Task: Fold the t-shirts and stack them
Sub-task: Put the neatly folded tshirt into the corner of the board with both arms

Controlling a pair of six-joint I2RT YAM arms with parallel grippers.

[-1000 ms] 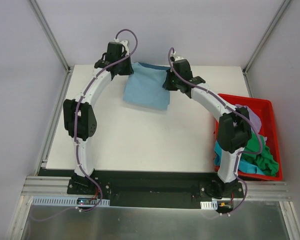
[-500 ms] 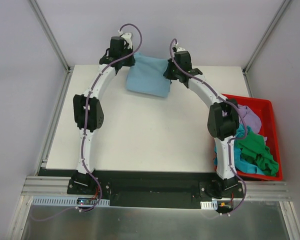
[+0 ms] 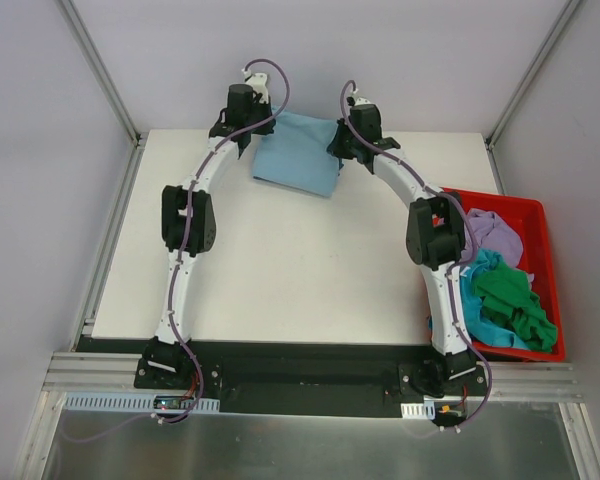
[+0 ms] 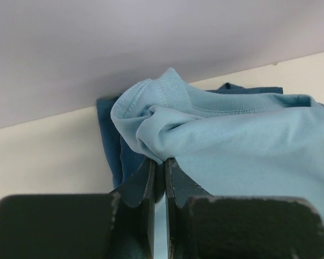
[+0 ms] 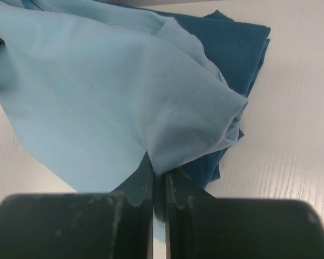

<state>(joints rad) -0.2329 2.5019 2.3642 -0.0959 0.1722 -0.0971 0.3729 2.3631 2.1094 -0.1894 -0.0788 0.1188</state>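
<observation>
We see the light sky-blue t-shirt [image 4: 248,145] as soft, matt knitted cloth with a ribbed collar; the dark teal-blue t-shirt [image 5: 235,43] is similar cloth. The table [image 5: 297,135] is matt white and faintly grained. The red bin [image 3: 510,198] is smooth plastic. The left gripper [image 4: 159,164] and right gripper [image 5: 157,175] are matt black.

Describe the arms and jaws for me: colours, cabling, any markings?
The left arm and right arm match: curved white links joined by chunky black joint housings, with black wrists. A thin purple cable runs along each and loops free at the wrist. The jaws are two flat matte-black blades on blocky black bases. No legible markings show.
</observation>
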